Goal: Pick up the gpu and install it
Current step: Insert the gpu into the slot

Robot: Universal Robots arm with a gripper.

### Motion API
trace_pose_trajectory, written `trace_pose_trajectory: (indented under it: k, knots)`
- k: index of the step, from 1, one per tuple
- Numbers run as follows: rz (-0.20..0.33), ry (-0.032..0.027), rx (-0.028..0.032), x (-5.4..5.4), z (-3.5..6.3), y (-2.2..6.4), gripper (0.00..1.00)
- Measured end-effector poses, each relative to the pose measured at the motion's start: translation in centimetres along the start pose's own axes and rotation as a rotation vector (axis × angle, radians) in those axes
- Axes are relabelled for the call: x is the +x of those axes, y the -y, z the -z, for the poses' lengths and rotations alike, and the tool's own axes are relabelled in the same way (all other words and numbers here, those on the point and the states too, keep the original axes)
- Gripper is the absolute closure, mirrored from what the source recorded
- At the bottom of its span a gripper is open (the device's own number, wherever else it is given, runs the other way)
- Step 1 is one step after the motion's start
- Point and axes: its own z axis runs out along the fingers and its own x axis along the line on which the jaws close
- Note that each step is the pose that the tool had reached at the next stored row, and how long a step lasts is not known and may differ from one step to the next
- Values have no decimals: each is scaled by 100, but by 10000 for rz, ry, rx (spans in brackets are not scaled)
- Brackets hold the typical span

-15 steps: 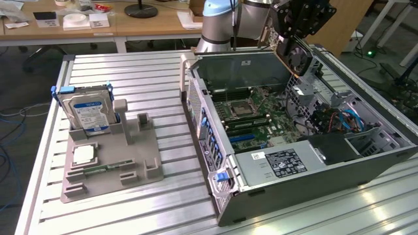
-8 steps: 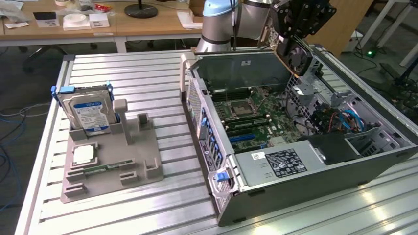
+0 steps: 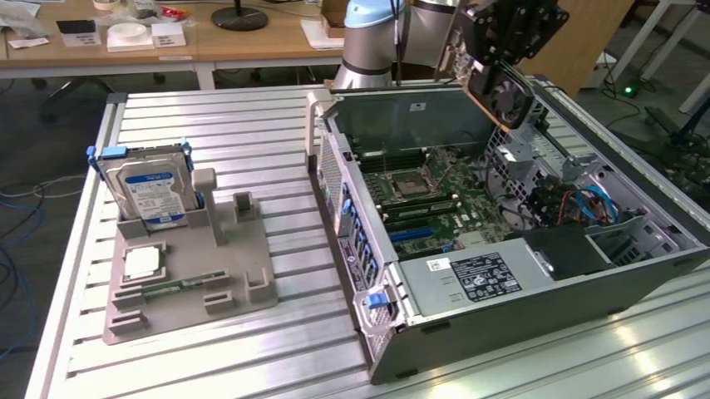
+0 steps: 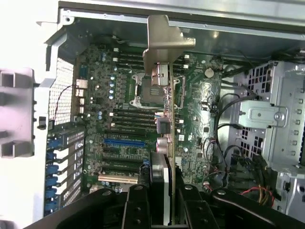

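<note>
The gpu [image 3: 507, 93] hangs on edge above the far side of the open computer case [image 3: 355, 241], its round fan facing the exterior camera. My gripper [image 3: 501, 60] is shut on its upper edge. In the wrist view the gpu [image 4: 164, 119] appears edge-on, its metal bracket [image 4: 164, 40] farthest from the gripper, and my gripper [image 4: 163, 210] clamps it between two black fingers [image 4: 137, 205]. Beneath the card lies the green motherboard [image 4: 119, 95] with a blue slot [image 4: 125, 141] and the CPU socket [image 4: 147, 88]. The card is well above the board and touches nothing.
Inside the case are a power supply [image 3: 477, 278], a metal drive cage [image 4: 279, 119] and loose cables [image 3: 577, 204]. On the slatted table [image 3: 222, 125], a grey holder [image 3: 249, 274] carries a blue-labelled hard drive [image 3: 150, 193] and a green memory stick [image 3: 178, 287].
</note>
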Motion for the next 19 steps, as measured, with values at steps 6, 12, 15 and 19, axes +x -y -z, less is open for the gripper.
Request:
trace_pose_trajectory:
  k: [6, 12, 15, 19]
  knots:
    - [1089, -14, -1, 0, 0, 0, 72]
    - [2545, -31, -3, 0, -2, 0, 72]
    - [3084, -38, -4, 0, -3, 0, 72]
    - [3814, -43, -4, 0, -7, 0, 72]
